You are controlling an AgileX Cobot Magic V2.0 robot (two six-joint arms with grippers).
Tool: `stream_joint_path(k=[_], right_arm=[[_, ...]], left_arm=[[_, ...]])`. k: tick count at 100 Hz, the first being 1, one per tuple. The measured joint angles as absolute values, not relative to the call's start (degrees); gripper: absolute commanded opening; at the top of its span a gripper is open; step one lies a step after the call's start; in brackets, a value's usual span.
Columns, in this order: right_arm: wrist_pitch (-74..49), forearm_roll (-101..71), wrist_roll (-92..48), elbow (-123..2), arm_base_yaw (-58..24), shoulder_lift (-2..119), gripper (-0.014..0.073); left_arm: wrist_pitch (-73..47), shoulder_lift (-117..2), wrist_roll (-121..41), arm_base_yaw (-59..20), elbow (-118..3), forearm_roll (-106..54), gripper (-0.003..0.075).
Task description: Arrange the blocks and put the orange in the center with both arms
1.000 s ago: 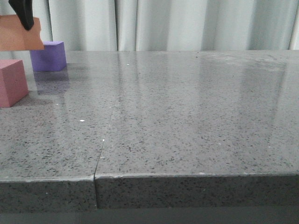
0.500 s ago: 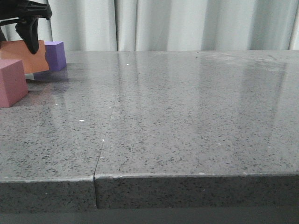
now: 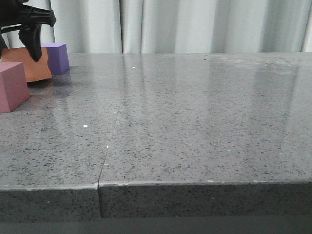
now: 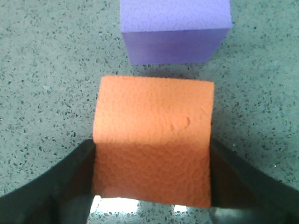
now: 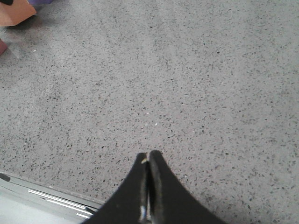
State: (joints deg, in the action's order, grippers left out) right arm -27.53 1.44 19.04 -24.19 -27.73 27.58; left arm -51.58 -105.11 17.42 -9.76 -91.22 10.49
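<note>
Front view, nearest first: grey speckled table (image 3: 195, 122) with a seam running from its front edge back toward the middle. At the near left, pink-red cube (image 3: 13, 86) sits flat on the table, partly cut off by the frame edge. Just behind it, orange cube (image 3: 30, 64), base on or just above the surface; contact cannot be told from here. Left gripper (image 3: 22, 39) comes down over the orange cube from above, its dark fingers (image 3: 33, 41) lying against the cube's sides. Left wrist view confirms: fingers pinch the orange cube (image 4: 153, 144) on two opposite faces, jaws held apart only by the cube between them; small dent visible on its top face. Beyond it, purple cube (image 4: 174, 29) stands near, a narrow strip of table showing between the two. In the front view the purple cube (image 3: 58, 57) is the farthest of the three, partly hidden behind the orange one. The three cubes form a loose diagonal line, orange in the middle. Right gripper (image 5: 148, 161) hangs over bare table well apart from the cubes, fingers pressed together, holding nothing. Pale curtain (image 3: 195, 24) closes the background.
</note>
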Motion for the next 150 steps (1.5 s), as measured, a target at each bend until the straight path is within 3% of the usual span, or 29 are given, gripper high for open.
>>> stream_joint_path(k=[13,59,71,103,150], right_arm=[[-27.5,1.4,19.0,-24.2,-27.7,27.6,-0.0067],[-27.5,1.4,19.0,-24.2,-27.7,27.6,-0.0067],[-27.5,1.4,19.0,-24.2,-27.7,27.6,-0.0067],[-27.5,1.4,19.0,-24.2,-27.7,27.6,-0.0067],[-27.5,1.4,19.0,-24.2,-27.7,27.6,-0.0067]], left_arm=[[-51.7,-105.6,17.7,-9.8,-91.2,9.8,0.0608],[-52.4,-103.3,17.7,-9.8,-91.2,9.6,0.0601],[-53.1,-100.6,17.7,-9.8,-91.2,9.6,0.0508],[-55.0,-94.1,17.0,-9.8,-91.2,10.5,-0.0017],[-57.2,-82.6,16.6,-9.8,-89.2,10.7,-0.002]])
